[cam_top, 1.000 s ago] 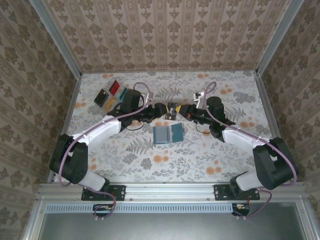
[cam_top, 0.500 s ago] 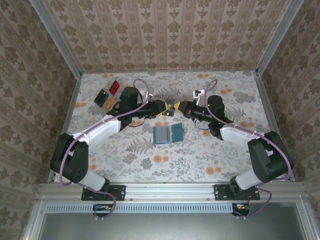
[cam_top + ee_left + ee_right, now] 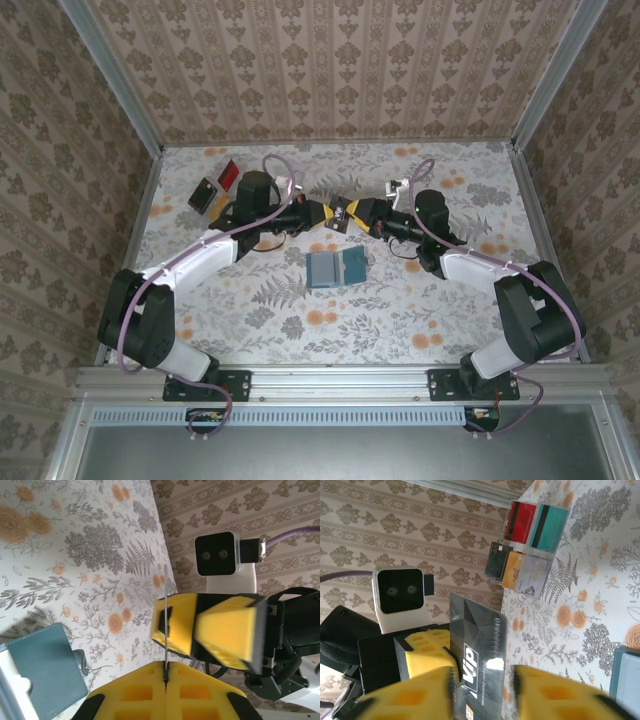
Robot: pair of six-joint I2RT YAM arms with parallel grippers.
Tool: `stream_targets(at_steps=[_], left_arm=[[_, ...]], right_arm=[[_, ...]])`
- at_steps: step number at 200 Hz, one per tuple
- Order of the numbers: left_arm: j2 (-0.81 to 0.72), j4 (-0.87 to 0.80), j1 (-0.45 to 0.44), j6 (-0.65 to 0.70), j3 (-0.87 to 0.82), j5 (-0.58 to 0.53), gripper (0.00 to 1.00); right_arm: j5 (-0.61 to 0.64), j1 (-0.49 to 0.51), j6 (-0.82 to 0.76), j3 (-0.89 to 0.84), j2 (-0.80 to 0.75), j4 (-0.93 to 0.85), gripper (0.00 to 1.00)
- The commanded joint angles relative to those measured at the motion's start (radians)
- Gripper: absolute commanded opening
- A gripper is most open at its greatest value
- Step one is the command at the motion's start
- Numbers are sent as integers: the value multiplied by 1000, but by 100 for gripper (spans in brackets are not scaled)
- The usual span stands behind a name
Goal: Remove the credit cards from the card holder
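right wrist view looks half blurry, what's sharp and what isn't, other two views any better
Right wrist view: the right gripper's fingers are soft blurs at the bottom edge; the black card is sharp, with a small white patch, probably glare. Left wrist view: those fingers look smeared, the card is a thin edge-on line, the left gripper fairly crisp. Top external view: even light, faint shadows.

A card (image 3: 342, 213) is positioned between the left claw (image 3: 323, 213) and the right claw (image 3: 361, 212), above the surface (image 3: 450, 300). The card holder (image 3: 335, 268) is laid nearer than both claws; other cards (image 3: 228, 176) are laid leftward beyond the left claw.
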Motion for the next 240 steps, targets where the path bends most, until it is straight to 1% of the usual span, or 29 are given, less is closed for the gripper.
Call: stream_targets(at_steps=[1, 10, 19, 22, 25, 38, 52, 80, 94, 96, 103, 126, 146, 163, 187, 210, 224, 240], left_arm=[[-40, -137, 2, 130, 53, -44, 0], [-51, -219, 2, 188, 75, -77, 0], [-65, -298, 4, 241, 95, -114, 0], [-67, -327, 4, 260, 107, -117, 0], [-73, -355, 4, 276, 114, -149, 0], [-89, -476, 5, 351, 154, -220, 0], [-104, -610, 8, 441, 203, -324, 0], [-142, -790, 27, 664, 264, -534, 0], [-154, -846, 53, 752, 285, -606, 0], [-156, -853, 77, 762, 288, -612, 0], [-161, -875, 111, 795, 298, -630, 0], [-169, -902, 224, 891, 317, -676, 0], [-147, -938, 337, 951, 356, -666, 0], [-115, -950, 420, 1008, 387, -635, 0], [-47, -931, 523, 1083, 418, -564, 0], [32, -884, 588, 1142, 447, -499, 0], [77, -839, 597, 1181, 454, -562, 0], [145, -843, 611, 1237, 492, -584, 0]], right_arm=[[25, -5, -79, 41, -23, -162, 67], [58, -5, -124, 52, -39, -260, 76], [95, -3, -168, 64, -57, -356, 82], [108, -2, -185, 70, -61, -385, 84], [119, -3, -204, 76, -66, -418, 86], [168, 1, -271, 101, -80, -541, 92], [204, 0, -326, 120, -86, -618, 99], [233, 0, -380, 133, -82, -681, 100], [234, -1, -396, 138, -76, -693, 99], [234, -1, -399, 140, -74, -697, 100], [233, -1, -406, 146, -70, -704, 100], [237, -3, -438, 166, -57, -729, 100], [242, -9, -444, 187, -40, -755, 100], [227, -10, -440, 197, -29, -761, 99], [202, -11, -436, 202, -19, -755, 100], [176, -11, -420, 196, -19, -730, 100], [174, -9, -406, 191, -20, -719, 100], [187, -2, -386, 176, -29, -700, 100]])
